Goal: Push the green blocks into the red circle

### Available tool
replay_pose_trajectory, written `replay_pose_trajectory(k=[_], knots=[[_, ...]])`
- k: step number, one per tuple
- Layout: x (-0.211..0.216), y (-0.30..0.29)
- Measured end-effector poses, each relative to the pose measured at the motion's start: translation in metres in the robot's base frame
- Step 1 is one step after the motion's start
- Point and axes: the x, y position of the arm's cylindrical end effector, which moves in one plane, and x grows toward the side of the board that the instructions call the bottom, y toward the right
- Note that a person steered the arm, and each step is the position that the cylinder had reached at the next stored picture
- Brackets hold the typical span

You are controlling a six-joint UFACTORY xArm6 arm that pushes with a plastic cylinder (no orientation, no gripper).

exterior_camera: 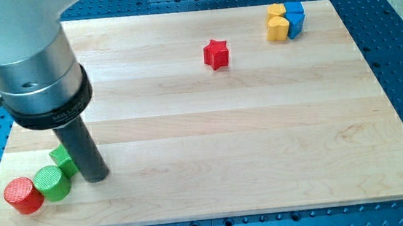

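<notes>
Tip (pixel 97 177) down on the wooden board (pixel 263 144) at the view's lower left, just right of the green square block (pixel 61 160), likely touching it; green cylinder (pixel 50 182) further left and a little lower, pressed against the red cylinder (pixel 23 195). No fingers on this rod, so nothing to open or close. Rod nearly upright, leaning slightly to the view's left at top; next push probably leftward and slightly down, toward the red one.

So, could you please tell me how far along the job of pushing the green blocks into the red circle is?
Nearly done: the green cylinder already touches the red circle near the board's bottom-left corner. In hand: my tip sits right beside the second green block, on its right side, with that block just above the green cylinder. Left: nudging that block down-left until it also meets the red circle.
</notes>
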Motion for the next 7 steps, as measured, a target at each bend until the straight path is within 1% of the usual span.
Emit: replay_pose_trajectory(k=[1, 2, 3, 4, 5, 6, 7], knots=[[-0.035, 0.041], [-0.054, 0.024], [-0.054, -0.020], [-0.051, -0.049], [-0.045, -0.059], [-0.043, -0.045], [-0.055, 0.013]])
